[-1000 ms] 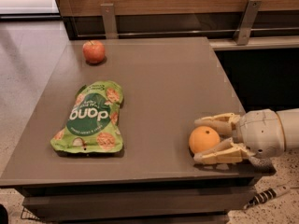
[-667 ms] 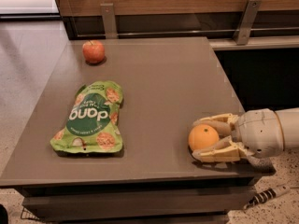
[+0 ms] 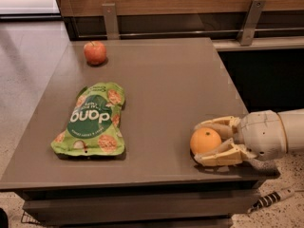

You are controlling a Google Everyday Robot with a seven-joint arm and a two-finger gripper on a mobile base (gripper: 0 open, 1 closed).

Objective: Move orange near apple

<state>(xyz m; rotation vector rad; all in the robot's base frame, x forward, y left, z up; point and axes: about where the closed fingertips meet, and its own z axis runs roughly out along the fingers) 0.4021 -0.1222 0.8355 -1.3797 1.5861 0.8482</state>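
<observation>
The orange (image 3: 205,140) rests on the brown table (image 3: 166,80) near its front right corner. My gripper (image 3: 196,143) reaches in from the right, one pale finger on the orange's far side and the other on its near side, both pressed against it. The apple (image 3: 95,52), red-pink with a yellowish blush, stands at the table's far left corner, far from the orange.
A green snack pouch (image 3: 91,120) lies flat on the left half of the table, between the apple and the front edge. A wooden wall with two metal brackets (image 3: 110,19) runs behind the table. The table's right edge drops to a dark gap.
The fingers have drawn in slightly onto the orange. The orange has barely shifted. The apple and pouch have not moved.
</observation>
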